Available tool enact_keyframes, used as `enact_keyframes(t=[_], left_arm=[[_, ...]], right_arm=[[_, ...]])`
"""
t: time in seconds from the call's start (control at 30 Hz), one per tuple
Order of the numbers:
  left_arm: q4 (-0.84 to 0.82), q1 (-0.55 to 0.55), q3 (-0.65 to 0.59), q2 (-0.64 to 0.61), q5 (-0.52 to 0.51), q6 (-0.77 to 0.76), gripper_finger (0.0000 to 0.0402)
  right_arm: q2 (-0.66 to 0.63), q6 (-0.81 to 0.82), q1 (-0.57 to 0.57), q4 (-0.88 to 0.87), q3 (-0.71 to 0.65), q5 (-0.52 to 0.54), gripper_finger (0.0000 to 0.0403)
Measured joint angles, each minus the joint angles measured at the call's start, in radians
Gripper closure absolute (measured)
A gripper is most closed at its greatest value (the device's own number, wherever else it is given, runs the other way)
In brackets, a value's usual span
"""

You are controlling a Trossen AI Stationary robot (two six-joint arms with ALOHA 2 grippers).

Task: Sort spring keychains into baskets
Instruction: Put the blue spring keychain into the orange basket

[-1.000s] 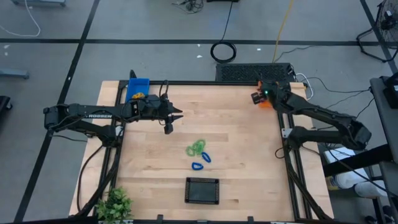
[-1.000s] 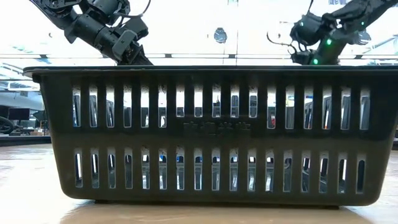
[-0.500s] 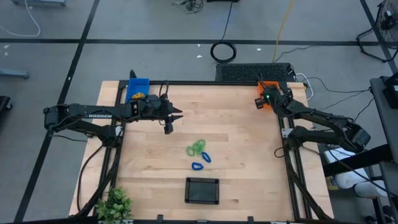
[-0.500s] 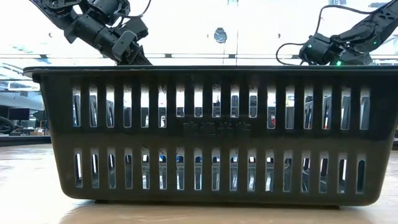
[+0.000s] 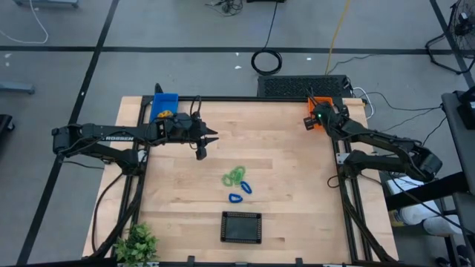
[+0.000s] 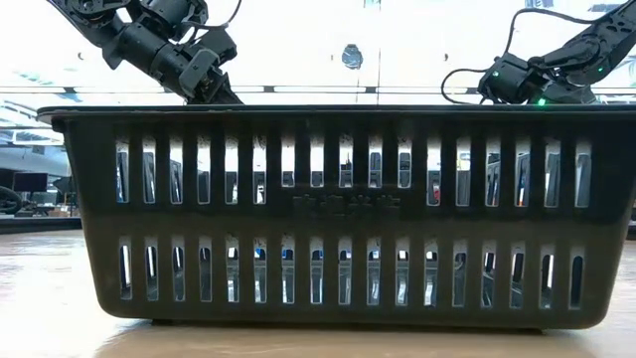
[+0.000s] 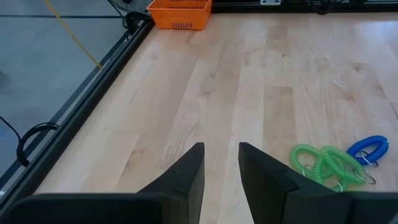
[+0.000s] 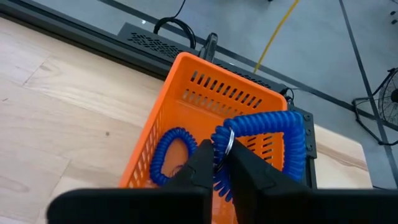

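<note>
On the pale wood-grain tabletop (image 5: 282, 170), green spring keychains (image 5: 235, 176) lie beside two blue ones (image 5: 240, 192), just beyond the black slotted basket (image 5: 242, 227). A bright blue basket (image 5: 164, 105) and an orange slotted basket (image 8: 205, 118) sit at the corners far from the black one. A blue coil (image 8: 273, 140) hangs over the orange basket, and another blue coil (image 8: 169, 152) lies inside.

both arms matte black, segmented; white lettering on left arm (image 5: 111, 137) link, black cable loop at its wrist; green LED on right arm (image 5: 371, 137) wrist, 1 o'clock.
</note>
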Motion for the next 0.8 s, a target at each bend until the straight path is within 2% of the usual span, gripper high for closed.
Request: enact_keyframes(t=[0.43,0.8], left_arm=[[0.0,0.0,0.0,0.0,0.0,0.0,0.0293],[0.001,0.0,0.0,0.0,0.0,0.001,0.0293]], right_arm=[[0.0,0.003,0.0,0.0,0.0,0.001,0.0296],[0.0,0.003,0.0,0.0,0.0,0.001,0.0281]])
